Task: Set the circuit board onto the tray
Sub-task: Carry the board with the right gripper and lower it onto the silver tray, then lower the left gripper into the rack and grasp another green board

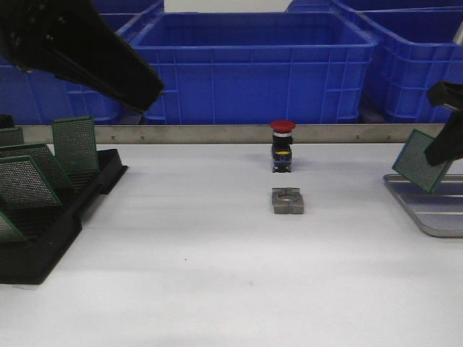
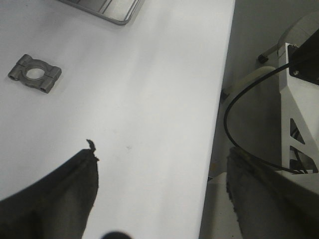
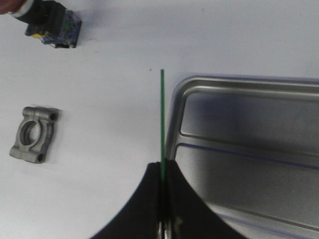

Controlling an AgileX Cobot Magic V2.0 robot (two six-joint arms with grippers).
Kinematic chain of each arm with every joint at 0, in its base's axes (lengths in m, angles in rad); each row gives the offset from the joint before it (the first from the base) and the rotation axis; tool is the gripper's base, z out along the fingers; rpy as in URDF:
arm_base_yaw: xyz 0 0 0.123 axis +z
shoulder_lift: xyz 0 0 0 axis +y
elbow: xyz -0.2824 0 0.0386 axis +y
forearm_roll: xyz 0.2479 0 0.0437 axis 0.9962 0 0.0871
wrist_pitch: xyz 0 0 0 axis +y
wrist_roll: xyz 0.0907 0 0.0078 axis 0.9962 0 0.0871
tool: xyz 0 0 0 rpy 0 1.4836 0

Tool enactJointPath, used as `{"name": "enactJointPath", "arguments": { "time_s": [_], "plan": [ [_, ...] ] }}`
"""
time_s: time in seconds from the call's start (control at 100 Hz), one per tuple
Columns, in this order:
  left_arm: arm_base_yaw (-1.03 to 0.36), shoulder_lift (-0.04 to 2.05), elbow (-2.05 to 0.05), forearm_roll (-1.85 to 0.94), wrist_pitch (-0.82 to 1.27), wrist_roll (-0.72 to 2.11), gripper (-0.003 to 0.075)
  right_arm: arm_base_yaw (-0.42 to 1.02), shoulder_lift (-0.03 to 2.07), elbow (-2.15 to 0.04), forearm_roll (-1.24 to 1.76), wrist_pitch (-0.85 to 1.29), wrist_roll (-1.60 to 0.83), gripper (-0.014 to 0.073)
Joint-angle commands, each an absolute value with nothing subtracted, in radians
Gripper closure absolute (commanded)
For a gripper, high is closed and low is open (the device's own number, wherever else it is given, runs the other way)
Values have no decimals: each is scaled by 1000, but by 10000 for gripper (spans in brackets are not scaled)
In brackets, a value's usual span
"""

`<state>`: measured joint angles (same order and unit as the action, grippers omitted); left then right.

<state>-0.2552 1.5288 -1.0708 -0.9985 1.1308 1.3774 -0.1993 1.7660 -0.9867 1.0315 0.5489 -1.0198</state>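
Note:
At the far right my right gripper (image 1: 443,148) is shut on a green perforated circuit board (image 1: 422,160), held tilted above the left end of the silver-grey tray (image 1: 434,210). In the right wrist view the circuit board (image 3: 162,119) shows edge-on as a thin green line pinched at my right gripper (image 3: 162,167), right over the tray's rim (image 3: 174,119). My left gripper (image 2: 159,164) hangs open and empty high above the table's front edge; in the front view the left arm (image 1: 79,47) shows at the upper left.
A black slotted rack (image 1: 51,217) at the left holds several more green boards. A red-capped push button (image 1: 282,144) and a grey metal clamp block (image 1: 287,201) sit mid-table. Large blue bins (image 1: 253,65) line the back behind a metal strip.

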Motion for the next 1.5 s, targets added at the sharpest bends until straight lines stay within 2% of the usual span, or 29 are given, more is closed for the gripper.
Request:
{"name": "enactJointPath", "arguments": {
  "time_s": [0.0,0.1,0.21,0.39,0.43,0.5,0.83,0.97,1.17,1.49],
  "plan": [
    [-261,1499,-1100,-1069,1158,1374,218,-204,1752,-1005,1060,534,-1008,650],
    [-261,1499,-1100,-1069,1160,1374,218,-204,1768,-1005,1060,513,-979,611],
    [-261,1499,-1100,-1069,1160,1374,218,-204,1775,-1005,1060,502,-964,489],
    [-261,1499,-1100,-1069,1160,1374,218,-204,1775,-1005,1060,509,-964,108],
    [-261,1499,-1100,-1069,1162,1374,218,-204,1775,-1005,1060,509,-964,48],
    [-261,1499,-1100,-1069,1162,1374,219,-204,1775,-1005,1058,509,-966,-10],
    [-229,1495,-1163,-1030,1090,1300,220,-204,1748,-1005,999,531,-969,-20],
    [-176,1495,-1290,-850,1077,1184,221,-204,1744,-1005,999,536,-969,-20],
    [-126,1495,-1431,-641,1046,1183,221,-204,1744,-1005,999,523,-971,-20],
    [-126,1583,-1452,-357,980,1145,222,-204,1744,-1005,996,491,-1006,-20]
  ]
}}
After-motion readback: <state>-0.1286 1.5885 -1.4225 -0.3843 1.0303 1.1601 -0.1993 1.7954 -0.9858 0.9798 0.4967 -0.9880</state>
